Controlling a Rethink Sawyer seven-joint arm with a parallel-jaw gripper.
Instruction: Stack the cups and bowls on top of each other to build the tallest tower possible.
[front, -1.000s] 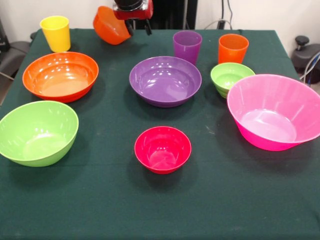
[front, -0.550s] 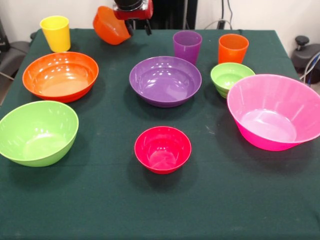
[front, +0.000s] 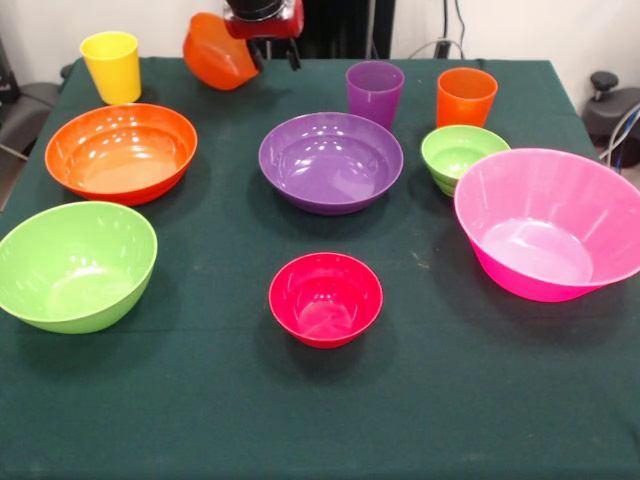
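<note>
My gripper (front: 268, 55) hangs at the table's far edge, open, one finger against the rim of a small orange bowl (front: 217, 50), which is tilted and resting on the cloth. A small red-magenta bowl (front: 325, 298) stands alone near the middle front, nothing in it. Behind it sits the purple bowl (front: 331, 161). The large orange bowl (front: 121, 151) and lime green bowl (front: 75, 265) are at the left. The huge pink bowl (front: 548, 222) and small green bowl (front: 463, 155) are at the right. Yellow cup (front: 112, 66), purple cup (front: 375, 92) and orange cup (front: 466, 97) stand upright along the back.
A dark green cloth covers the table (front: 200, 400). Its front strip holds no objects. Dark equipment and cables (front: 612, 110) sit past the right edge.
The tilted small orange bowl has shifted very slightly to the left with the gripper. Everything else on the table has stayed put.
</note>
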